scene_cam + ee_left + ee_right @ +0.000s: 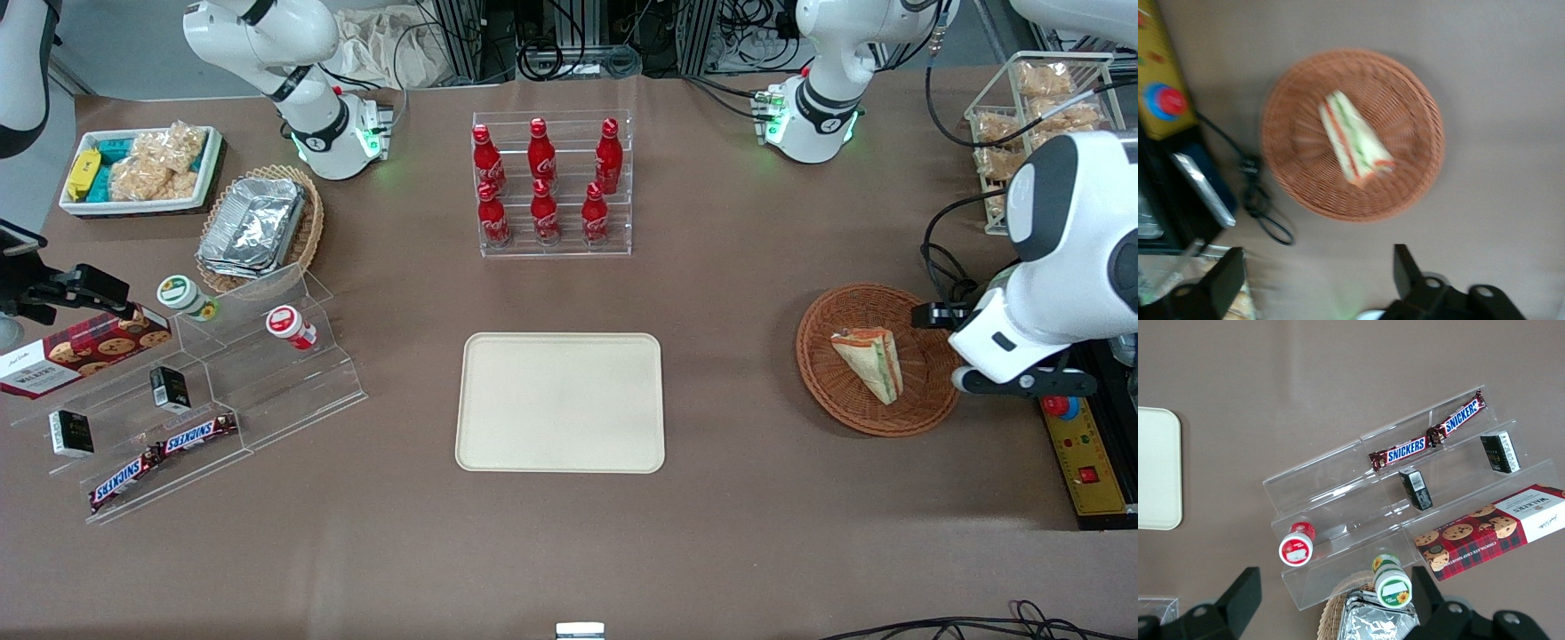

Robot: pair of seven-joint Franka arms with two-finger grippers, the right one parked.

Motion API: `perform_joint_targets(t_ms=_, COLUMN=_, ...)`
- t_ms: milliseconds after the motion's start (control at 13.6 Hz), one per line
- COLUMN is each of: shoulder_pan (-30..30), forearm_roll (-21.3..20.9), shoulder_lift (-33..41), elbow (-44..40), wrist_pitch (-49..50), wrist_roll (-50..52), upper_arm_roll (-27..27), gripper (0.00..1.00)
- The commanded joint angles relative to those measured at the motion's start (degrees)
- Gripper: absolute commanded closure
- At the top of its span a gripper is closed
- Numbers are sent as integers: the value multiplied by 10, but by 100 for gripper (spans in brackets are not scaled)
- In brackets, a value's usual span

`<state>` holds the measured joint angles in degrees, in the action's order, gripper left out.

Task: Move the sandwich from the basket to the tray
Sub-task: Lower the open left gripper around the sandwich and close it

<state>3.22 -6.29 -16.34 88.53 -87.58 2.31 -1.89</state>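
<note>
The sandwich (871, 360), a pale wedge with orange and green layers, lies in the round reddish-brown wicker basket (818, 351) toward the working arm's end of the table. In the left wrist view the sandwich (1355, 140) rests near the middle of the basket (1405, 93). My gripper (941, 348) hovers above the basket's edge on the side away from the tray. It is open (1315, 277) with only bare table between its black fingers (1405, 267). The cream tray (560, 402) lies flat mid-table with nothing on it.
A clear rack of red cola bottles (551, 182) stands farther from the camera than the tray. A yellow control box (1080, 444) with a red button (1168, 101) and black cables (1261, 200) sit beside the basket. A wire rack of bagged snacks (1022, 116) stands near the arm's base.
</note>
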Motion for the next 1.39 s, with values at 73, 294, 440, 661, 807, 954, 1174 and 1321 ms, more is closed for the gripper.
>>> perform_joint_targets(t_ms=73, shoulder_pan=-26, forearm_roll=31, shoulder_lift=9, elbow=107, wrist_pitch=-97, wrist_roll=-5, upper_arm_roll=7, gripper=1)
perform_joint_targets(t_ms=294, shoulder_pan=-44, forearm_roll=31, shoulder_lift=55, elbow=238, wrist_pitch=-265, wrist_roll=2, upper_arm_roll=8, gripper=1)
perform_joint_targets(t_ms=440, shoulder_pan=-58, forearm_roll=34, shoulder_lift=56, elbow=275, wrist_pitch=-319, wrist_roll=36, upper_arm_roll=8, gripper=1)
perform_joint_targets(t_ms=661, shoulder_pan=-58, forearm_roll=35, shoulder_lift=44, elbow=336, wrist_pitch=-445, wrist_roll=137, upper_arm_roll=7, gripper=1)
perform_joint_targets(t_ms=807, shoulder_pan=-56, forearm_roll=35, shoulder_lift=26, elbow=348, wrist_pitch=-483, wrist_roll=192, upper_arm_roll=7, gripper=1)
perform_joint_targets(t_ms=954, shoulder_pan=-55, forearm_roll=35, shoulder_lift=15, elbow=357, wrist_pitch=-498, wrist_roll=207, upper_arm_roll=6, gripper=1)
perform_joint_targets(t_ms=1174, shoulder_pan=-56, forearm_roll=32, shoulder_lift=3, elbow=376, wrist_pitch=-522, wrist_roll=209, upper_arm_roll=7, gripper=7)
perform_joint_targets(t_ms=1321, shoulder_pan=-56, forearm_roll=34, shoulder_lift=-6, elbow=370, wrist_pitch=-525, wrist_roll=216, upper_arm_roll=6, gripper=23)
